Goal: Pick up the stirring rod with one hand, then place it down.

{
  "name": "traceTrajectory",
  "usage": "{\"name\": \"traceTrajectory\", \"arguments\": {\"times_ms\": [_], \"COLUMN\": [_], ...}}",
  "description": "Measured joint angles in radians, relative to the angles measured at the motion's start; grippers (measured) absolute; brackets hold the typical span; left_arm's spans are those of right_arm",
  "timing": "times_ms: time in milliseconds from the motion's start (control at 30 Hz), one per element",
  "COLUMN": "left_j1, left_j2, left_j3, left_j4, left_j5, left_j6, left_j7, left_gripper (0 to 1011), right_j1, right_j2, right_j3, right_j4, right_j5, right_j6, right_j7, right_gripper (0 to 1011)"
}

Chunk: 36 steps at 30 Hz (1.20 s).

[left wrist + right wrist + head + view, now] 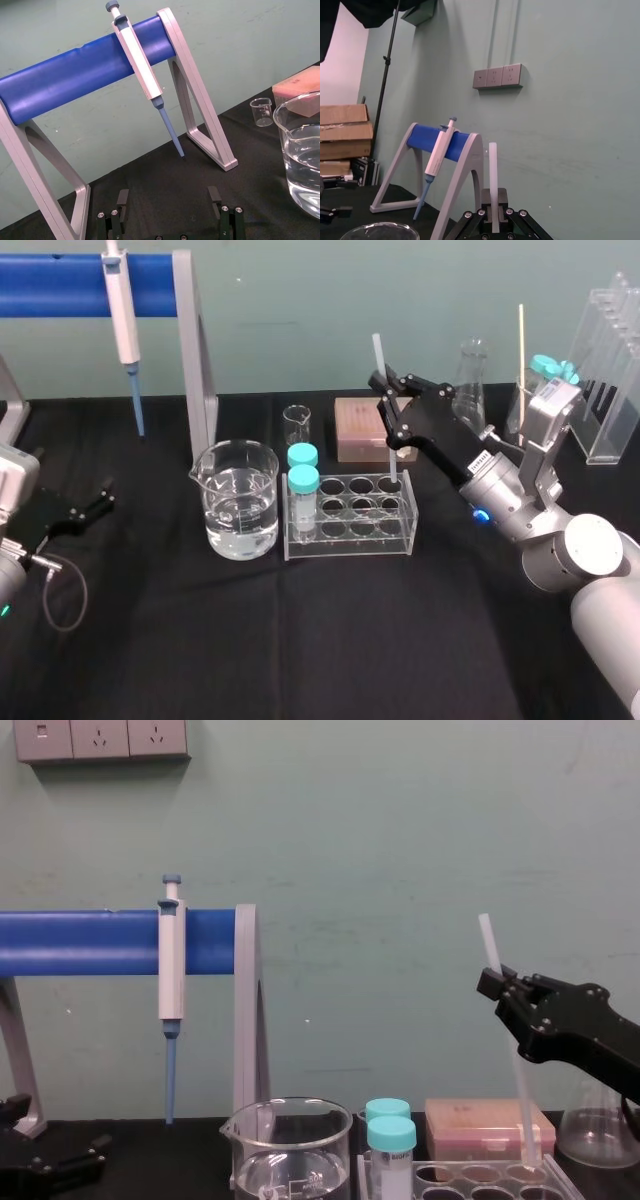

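Pinching the thin translucent-white stirring rod (379,355) near-upright between its fingers (497,985), the black right gripper (390,415) holds its lower end at the clear plastic rack's (350,540) rear right well. The left gripper (100,502) rests well left of the rack, fingers spread.

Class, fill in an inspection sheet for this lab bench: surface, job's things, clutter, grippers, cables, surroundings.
Surface: black cloth.
Job's things: stirring rod near upright, lower end at the tube rack's back right well.
Clutter: beaker of water, two capped tubes, small beaker, pink box, flask, pipette on stand.
Grippers: right gripper shut on the rod; left gripper open, parked at the table's left.
Cables: grey cable looped beside left arm.
Surroundings: green wall, wall sockets.
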Motion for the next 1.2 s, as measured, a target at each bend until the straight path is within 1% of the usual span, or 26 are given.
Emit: {"name": "traceTrajectory", "arguments": {"times_ms": [133,467,833,967,1200], "left_j1": [0.000,0.000,0.000,0.000,0.000], "left_j2": [0.000,0.000,0.000,0.000,0.000], "left_j3": [0.000,0.000,0.000,0.000,0.000], "left_j4": [0.000,0.000,0.000,0.000,0.000], "left_j5": [0.000,0.000,0.000,0.000,0.000], "left_j6": [0.000,0.000,0.000,0.000,0.000], "left_j7": [0.000,0.000,0.000,0.000,0.000], "left_gripper": [1000,1000,1000,1000,1000], "right_j1": [0.010,0.053,0.086,0.098,0.128], "right_j2": [-0.003,-0.018,-0.026,-0.029,-0.038], "right_j3": [-0.002,-0.011,-0.019,-0.021,-0.023], "right_j4": [0.021,0.117,0.188,0.212,0.281], "right_j5": [0.010,0.053,0.049,0.040,0.024], "right_j6": [0.001,0.021,0.021,0.014,-0.008], "right_j7": [0.015,0.085,0.098,0.100,0.111], "right_gripper": [66,66,66,66,66]}}
